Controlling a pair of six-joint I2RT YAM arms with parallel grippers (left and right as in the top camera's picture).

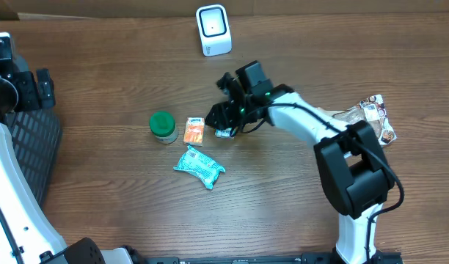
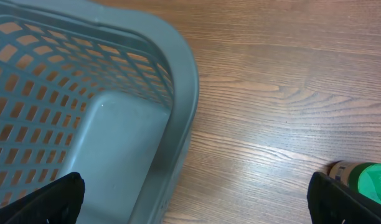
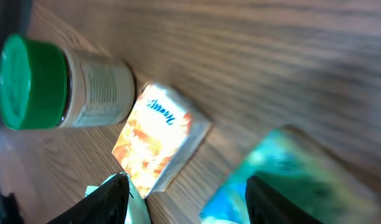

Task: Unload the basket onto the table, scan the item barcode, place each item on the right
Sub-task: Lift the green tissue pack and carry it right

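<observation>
The right pincer (image 3: 187, 200) is seen open near the orange packet (image 3: 156, 134) — the left pincer (image 2: 197, 194) is spread wide near the basket (image 2: 178, 68).

The teal packet (image 3: 290, 168) at five o'clock in the right wrist view is blurred and cut by the bottom edge, and the left wrist view crops the green-lidded jar (image 2: 365, 182) at four o'clock and the grey basket (image 2: 185, 74).

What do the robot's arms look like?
The right arm is made of white tubes with chunky black joints. A thin black cable runs along it, and tiny green lights glow near its wrist. The left arm is white and black too. Each arm ends in two black fingers.
</observation>
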